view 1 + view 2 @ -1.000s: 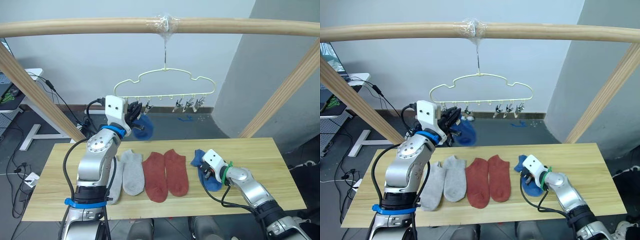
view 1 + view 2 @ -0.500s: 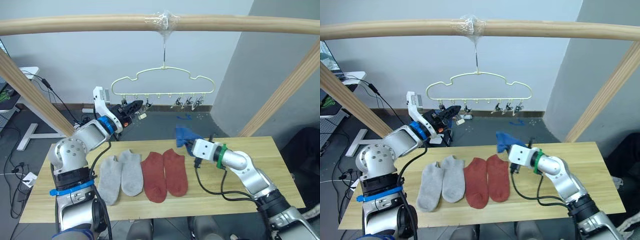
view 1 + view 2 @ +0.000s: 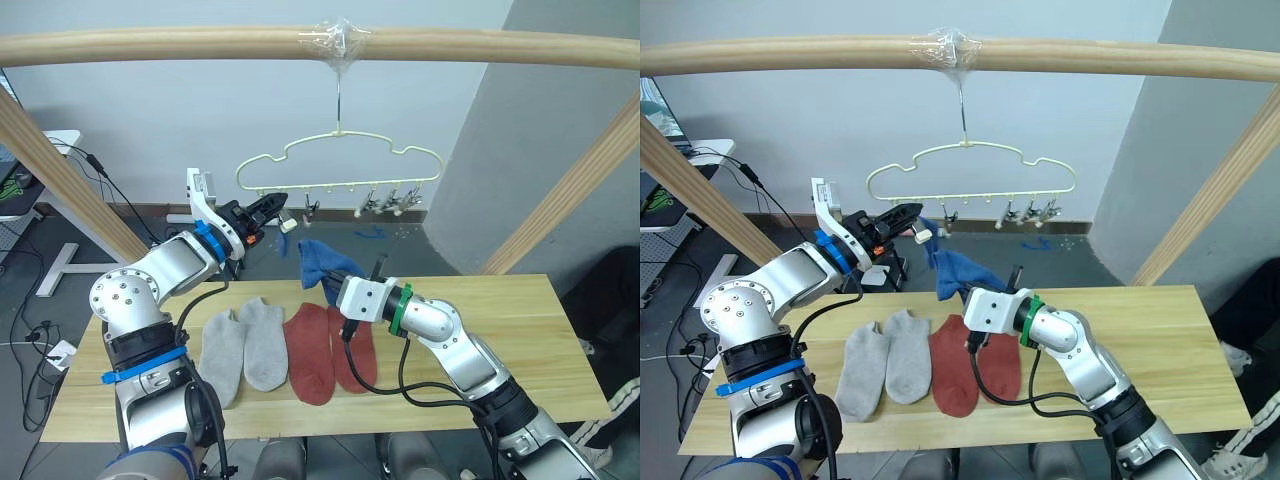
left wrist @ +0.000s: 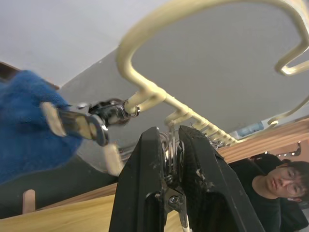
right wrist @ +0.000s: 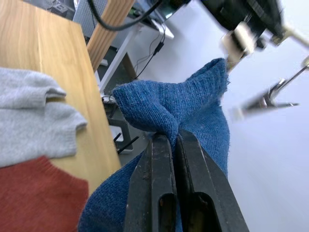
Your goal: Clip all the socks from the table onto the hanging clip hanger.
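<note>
The left pincer (image 4: 173, 145) is clenched on a clip (image 4: 172, 159) at the left end of the clip hanger (image 3: 340, 160); the right pincer (image 5: 170, 140) grips a blue sock (image 3: 955, 270), raised just below that hanger; two grey socks (image 3: 243, 345) and two red socks (image 3: 310, 350) lie on the desk (image 3: 520, 340) beneath the hanger.

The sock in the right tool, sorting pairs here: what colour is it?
Blue sock, clearest in the right wrist view.
</note>
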You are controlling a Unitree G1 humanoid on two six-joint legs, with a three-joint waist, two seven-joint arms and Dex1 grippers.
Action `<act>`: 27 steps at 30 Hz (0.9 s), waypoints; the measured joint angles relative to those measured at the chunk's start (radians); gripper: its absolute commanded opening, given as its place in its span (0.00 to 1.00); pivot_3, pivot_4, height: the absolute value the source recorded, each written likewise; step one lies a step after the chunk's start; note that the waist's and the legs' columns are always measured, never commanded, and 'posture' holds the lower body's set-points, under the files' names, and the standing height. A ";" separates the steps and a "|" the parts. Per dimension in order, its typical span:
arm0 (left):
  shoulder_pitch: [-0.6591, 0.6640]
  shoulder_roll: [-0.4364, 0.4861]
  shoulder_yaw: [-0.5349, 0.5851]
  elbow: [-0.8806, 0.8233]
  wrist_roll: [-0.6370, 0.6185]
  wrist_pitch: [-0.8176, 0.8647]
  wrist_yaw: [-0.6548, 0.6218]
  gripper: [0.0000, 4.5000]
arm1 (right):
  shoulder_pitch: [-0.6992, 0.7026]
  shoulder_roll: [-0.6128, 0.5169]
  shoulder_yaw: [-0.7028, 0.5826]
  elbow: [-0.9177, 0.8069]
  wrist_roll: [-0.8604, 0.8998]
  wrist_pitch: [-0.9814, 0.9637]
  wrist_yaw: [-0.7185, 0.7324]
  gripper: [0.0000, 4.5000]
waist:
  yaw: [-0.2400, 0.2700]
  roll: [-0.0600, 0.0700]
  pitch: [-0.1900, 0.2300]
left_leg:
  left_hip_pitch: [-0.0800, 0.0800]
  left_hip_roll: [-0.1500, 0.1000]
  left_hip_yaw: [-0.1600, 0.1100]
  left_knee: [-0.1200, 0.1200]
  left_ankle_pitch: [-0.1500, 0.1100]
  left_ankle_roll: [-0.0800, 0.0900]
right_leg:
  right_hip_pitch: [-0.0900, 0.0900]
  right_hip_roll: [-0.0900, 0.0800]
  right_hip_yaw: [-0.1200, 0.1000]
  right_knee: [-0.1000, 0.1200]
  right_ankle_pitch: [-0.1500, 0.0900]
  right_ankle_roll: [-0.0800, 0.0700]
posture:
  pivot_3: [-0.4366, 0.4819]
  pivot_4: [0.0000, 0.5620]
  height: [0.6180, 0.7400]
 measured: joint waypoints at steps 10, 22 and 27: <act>0.012 0.006 -0.015 0.001 -0.049 0.000 0.012 0.05 | -0.062 -0.027 0.016 -0.001 -0.085 -0.023 -0.001 0.00 | 0.000 0.000 0.000 | 0.000 0.000 0.000 0.000 0.000 0.000 | 0.000 0.000 0.000 0.000 0.000 0.000 | 0.50 0.38 1.00; 0.012 0.025 -0.033 0.007 -0.057 -0.016 0.006 0.05 | -0.081 -0.037 0.027 -0.001 -0.173 -0.058 -0.007 0.00 | 0.000 0.000 0.000 | 0.000 0.000 0.000 0.000 0.000 0.000 | -0.001 0.000 0.000 0.000 0.000 0.000 | 0.50 0.37 1.00; 0.012 0.028 -0.036 0.007 -0.060 -0.017 0.005 0.05 | -0.104 -0.040 0.028 -0.002 -0.195 -0.076 -0.015 0.00 | 0.000 0.000 0.000 | -0.001 0.000 0.000 0.000 0.000 0.000 | -0.001 0.000 0.000 0.000 0.000 0.000 | 0.50 0.37 1.00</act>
